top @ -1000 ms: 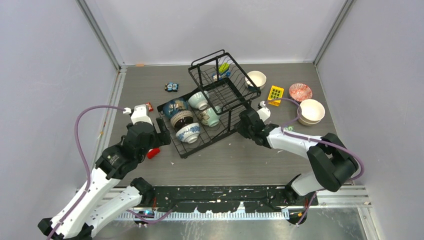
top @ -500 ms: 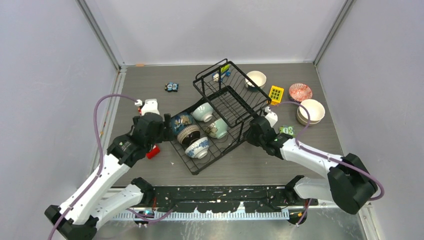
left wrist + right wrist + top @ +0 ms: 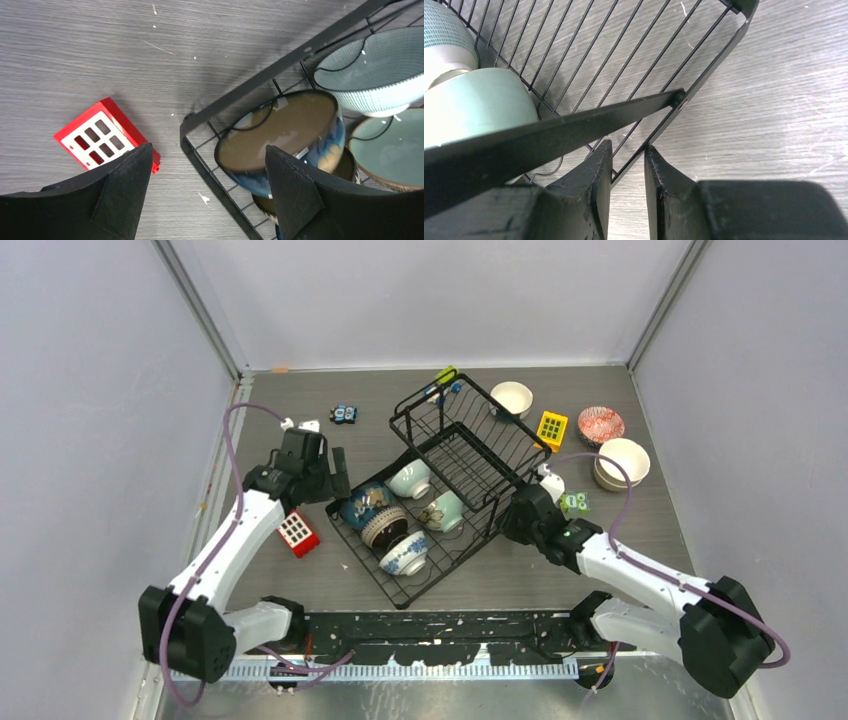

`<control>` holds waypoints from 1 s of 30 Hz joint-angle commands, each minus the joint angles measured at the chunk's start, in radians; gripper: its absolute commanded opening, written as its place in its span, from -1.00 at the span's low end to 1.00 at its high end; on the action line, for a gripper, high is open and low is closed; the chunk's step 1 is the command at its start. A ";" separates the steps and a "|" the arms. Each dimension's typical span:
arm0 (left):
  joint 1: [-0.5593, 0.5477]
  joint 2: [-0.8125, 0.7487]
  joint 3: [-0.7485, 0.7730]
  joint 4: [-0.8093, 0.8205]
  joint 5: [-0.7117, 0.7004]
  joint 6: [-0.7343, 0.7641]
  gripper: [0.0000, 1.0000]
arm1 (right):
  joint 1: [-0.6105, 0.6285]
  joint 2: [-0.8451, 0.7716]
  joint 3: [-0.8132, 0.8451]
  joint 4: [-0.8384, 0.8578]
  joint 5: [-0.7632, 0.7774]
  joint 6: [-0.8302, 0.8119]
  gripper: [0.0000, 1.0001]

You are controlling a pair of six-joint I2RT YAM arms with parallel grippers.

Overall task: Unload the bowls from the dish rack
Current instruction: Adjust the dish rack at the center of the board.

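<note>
A black wire dish rack point(image 3: 468, 452) sits skewed on a grey surface point(image 3: 480, 575). Five bowls point(image 3: 385, 528) are clustered in its lower section. The right fingers point(image 3: 594, 185) are narrowly closed on the rack's rim, with the thin frame bar pinched between them. A pale green bowl point(image 3: 474, 105) lies inside the rack to their left. The left fingers point(image 3: 125, 185) are spread wide and hold nothing, and the rack's corner sits in the gap between them. A brown bowl with blue-glazed sides point(image 3: 280, 135) lies just beyond the right-hand finger of this pair. A ribbed teal bowl point(image 3: 375, 70) is further on. A red block point(image 3: 102, 137) lies on the surface, just beyond the left-hand finger. Well apart from both pairs of fingers, beyond the rack, are a white bowl point(image 3: 512, 397), a red-patterned bowl point(image 3: 600, 424) and stacked cream bowls point(image 3: 622, 462).
</note>
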 commanded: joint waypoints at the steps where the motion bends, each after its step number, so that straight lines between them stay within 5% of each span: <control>1: 0.040 0.066 0.044 0.068 0.139 0.044 0.67 | 0.013 -0.077 -0.019 -0.135 -0.064 -0.091 -0.81; 12: 0.063 0.151 0.047 0.097 0.148 0.048 0.63 | 0.011 -0.198 -0.028 -0.199 -0.055 -0.055 -0.09; 30: 0.064 0.108 0.088 0.163 0.112 0.005 0.65 | 0.011 -0.432 -0.020 -0.374 0.073 0.183 0.32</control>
